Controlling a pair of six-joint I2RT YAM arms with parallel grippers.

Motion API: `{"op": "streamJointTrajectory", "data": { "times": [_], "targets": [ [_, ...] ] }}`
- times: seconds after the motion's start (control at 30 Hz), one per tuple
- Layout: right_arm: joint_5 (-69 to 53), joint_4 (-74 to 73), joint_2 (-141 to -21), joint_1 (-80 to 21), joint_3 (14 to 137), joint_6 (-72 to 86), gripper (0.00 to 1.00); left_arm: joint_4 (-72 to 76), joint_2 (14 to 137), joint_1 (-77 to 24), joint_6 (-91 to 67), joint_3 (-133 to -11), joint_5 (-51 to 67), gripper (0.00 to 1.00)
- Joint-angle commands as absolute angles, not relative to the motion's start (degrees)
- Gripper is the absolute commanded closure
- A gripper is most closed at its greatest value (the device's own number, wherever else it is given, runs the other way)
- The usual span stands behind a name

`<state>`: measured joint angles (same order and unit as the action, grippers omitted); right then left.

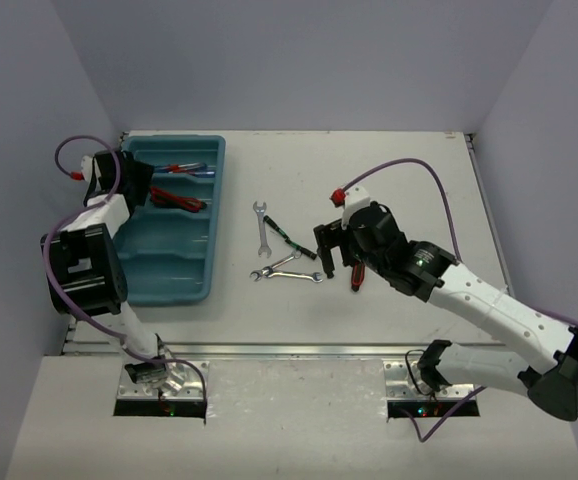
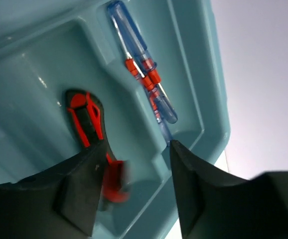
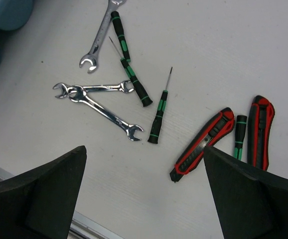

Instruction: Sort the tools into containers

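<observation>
The teal tray (image 1: 169, 255) lies at the left. Three blue screwdrivers (image 2: 144, 69) with red collars rest in its far compartment. A red-and-black tool (image 2: 86, 117) lies in the compartment beside them. My left gripper (image 2: 136, 149) hangs over the tray, jaws apart, with a blurred red-and-black tool (image 2: 115, 179) loose beside its left finger. My right gripper (image 3: 144, 149) stands wide open above the table with nothing in it. Below it lie three silver wrenches (image 3: 104, 102), black-green screwdrivers (image 3: 159, 117) and two red-and-black utility knives (image 3: 204, 144).
The loose tools on the table cluster between the tray's right rim (image 1: 215, 200) and the right arm's wrist (image 1: 389, 245). A metal rail (image 1: 299, 350) runs along the table's near edge. Grey walls close in both sides and the back.
</observation>
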<state>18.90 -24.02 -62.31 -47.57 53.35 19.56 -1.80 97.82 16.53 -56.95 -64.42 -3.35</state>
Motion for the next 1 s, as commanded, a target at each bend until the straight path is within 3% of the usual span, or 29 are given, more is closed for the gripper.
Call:
{"op": "streamJointTrajectory", "data": {
  "times": [0.0,0.07,0.47,0.63,0.77,0.97],
  "targets": [
    [17.37,-29.11,-66.46,-41.79,56.89,23.18,0.01,0.78,94.99,16.56,-58.01,-65.39,-0.37,0.24],
    [16.79,-29.18,-67.00,-39.60,56.67,24.04,0.01,0.34,91.69,16.53,-58.31,-64.46,0.98,0.01],
    [16.19,-32.26,-77.44,-24.42,54.65,24.92,0.01,-10.88,59.81,16.52,-42.46,-55.68,18.33,0.00],
    [8.77,-29.38,-81.75,-22.12,53.71,29.03,0.19,-14.66,45.20,16.44,-34.28,-47.58,22.64,0.00],
    [10.49,-25.17,-87.08,-22.76,52.65,33.43,0.33,-17.54,39.61,16.35,-29.25,-44.16,23.88,0.00],
    [10.99,-21.53,-94.99,-23.64,51.78,36.36,0.41,-17.93,40.20,16.09,-24.62,-39.39,23.47,0.00]
  ]
}}
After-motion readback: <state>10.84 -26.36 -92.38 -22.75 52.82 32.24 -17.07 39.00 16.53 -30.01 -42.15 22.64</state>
